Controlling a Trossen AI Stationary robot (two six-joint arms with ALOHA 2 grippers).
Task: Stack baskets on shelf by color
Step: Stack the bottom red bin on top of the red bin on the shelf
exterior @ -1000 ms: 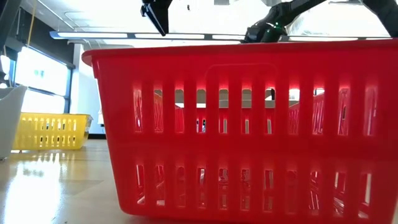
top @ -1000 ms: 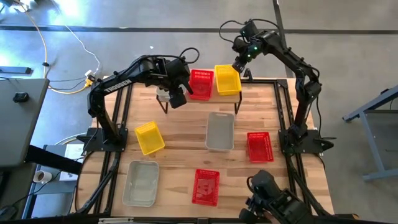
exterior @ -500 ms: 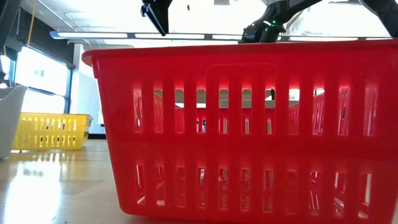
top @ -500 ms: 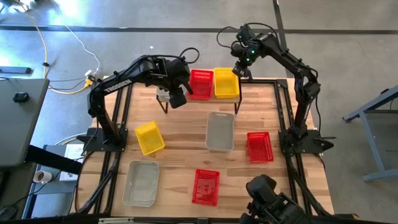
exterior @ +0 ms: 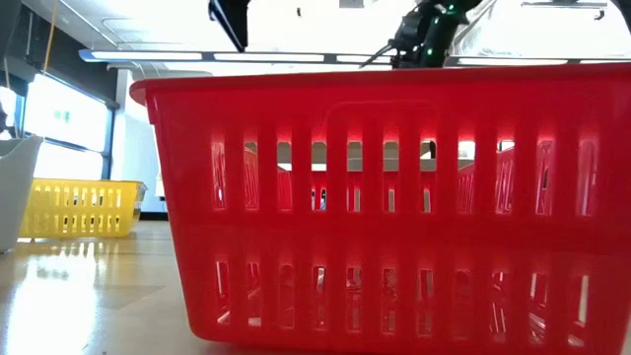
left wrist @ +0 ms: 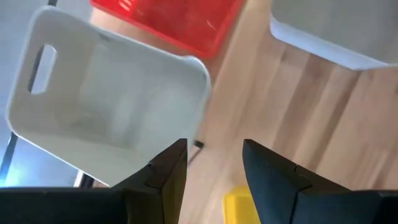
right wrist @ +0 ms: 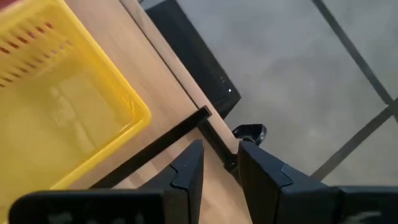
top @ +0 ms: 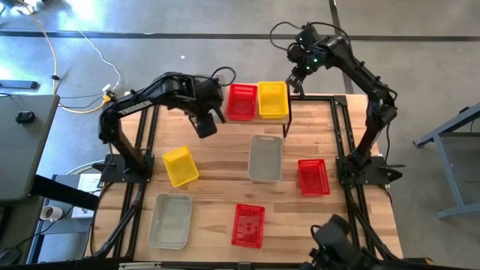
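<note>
On the shelf (right wrist: 163, 73) at the table's far side stand a pale grey basket (left wrist: 106, 106), a red basket (top: 241, 101) and a yellow basket (top: 273, 99) side by side, each on its bottom. My left gripper (top: 205, 125) hangs open above the shelf's near left corner, just near of the grey basket, with nothing between its fingers (left wrist: 214, 149). My right gripper (top: 295, 78) hangs open above the shelf's far right corner, beyond the yellow basket (right wrist: 62, 106), and holds nothing.
Loose baskets stand on the table: a yellow one (top: 180, 166) at the left, a grey one (top: 265, 157) in the middle, a red one (top: 313, 177) at the right, a grey one (top: 170, 220) and a red one (top: 248, 225) near the front edge.
My left gripper has drawn back from the grey basket on the shelf, toward the table's near left. My right gripper has risen and gone toward the far right, away from the yellow basket. That basket stood askew a second ago and now stands square beside the red one.
</note>
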